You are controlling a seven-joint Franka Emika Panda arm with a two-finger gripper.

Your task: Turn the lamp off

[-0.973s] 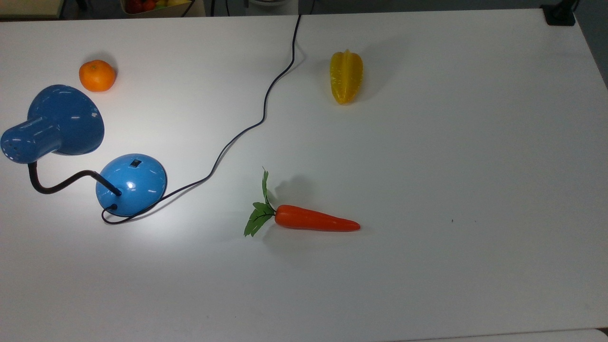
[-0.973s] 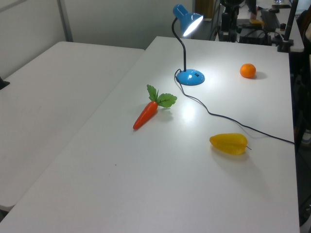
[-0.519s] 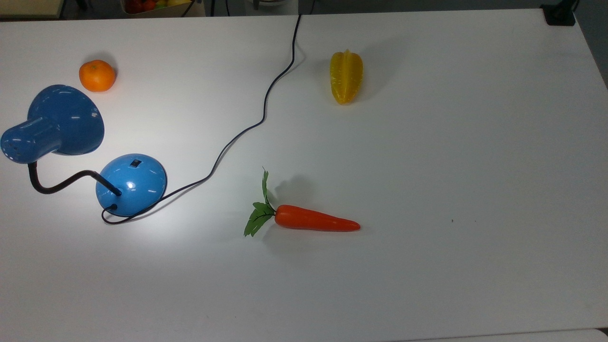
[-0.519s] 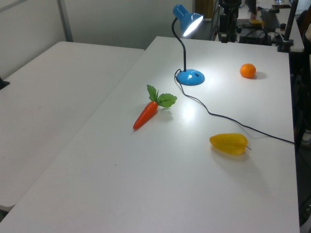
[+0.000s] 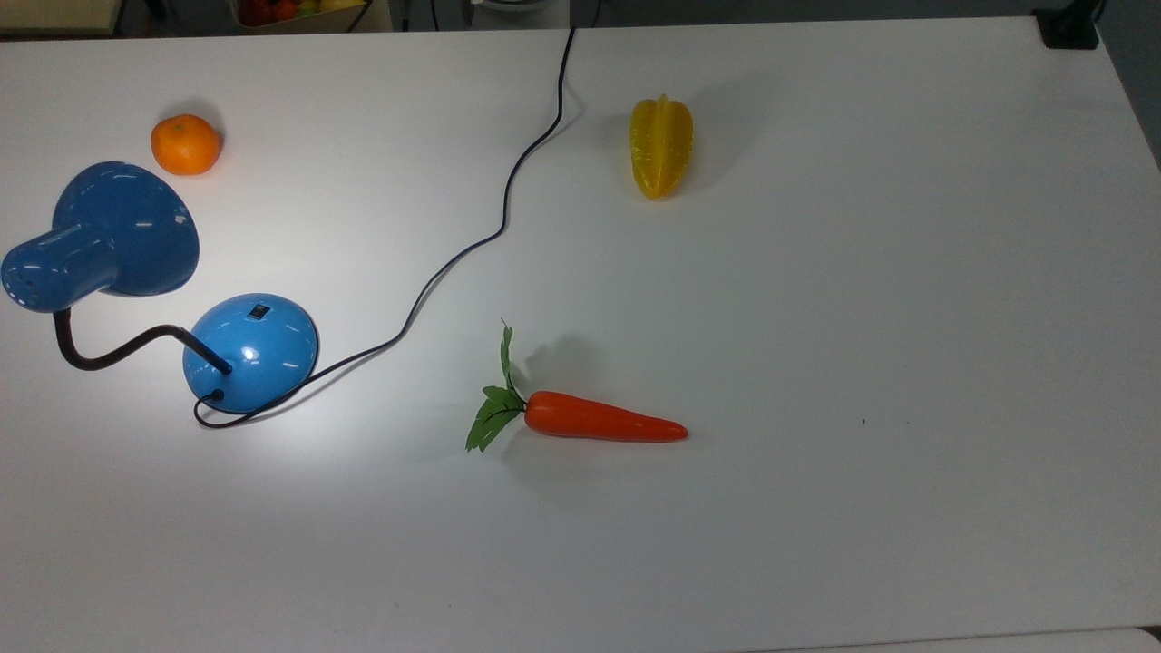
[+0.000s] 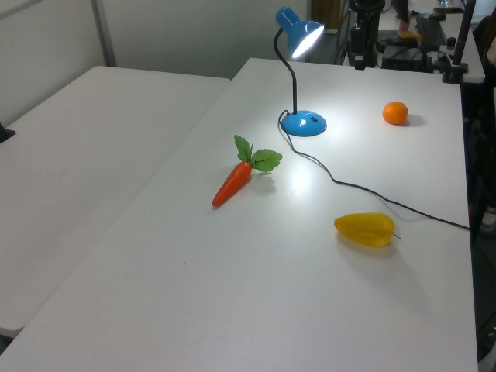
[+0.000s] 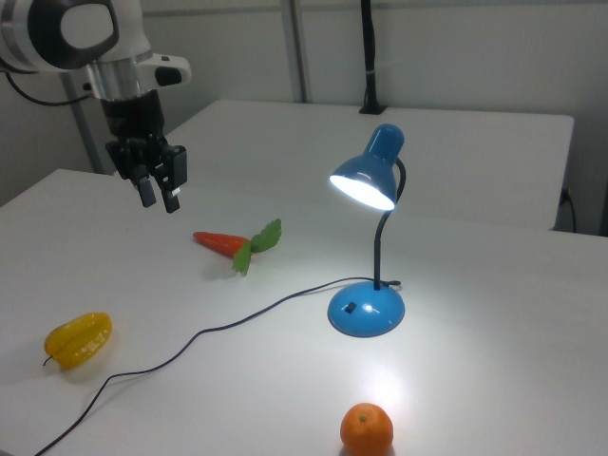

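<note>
gripper (image 7: 158,193) hung in the air, fingers slightly parted, holding nothing | lamp (image 7: 367,309) stood lit on the table (image 7: 494,313), well apart toward the right view's right | switch (image 7: 350,308) sat on the base's near side, past the carrot (image 7: 220,243)

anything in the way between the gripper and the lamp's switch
Nothing visible blocks it. In the right view the gripper hangs in the air above the table, and the carrot lies low beneath the path to the switch on the lamp base.
</note>
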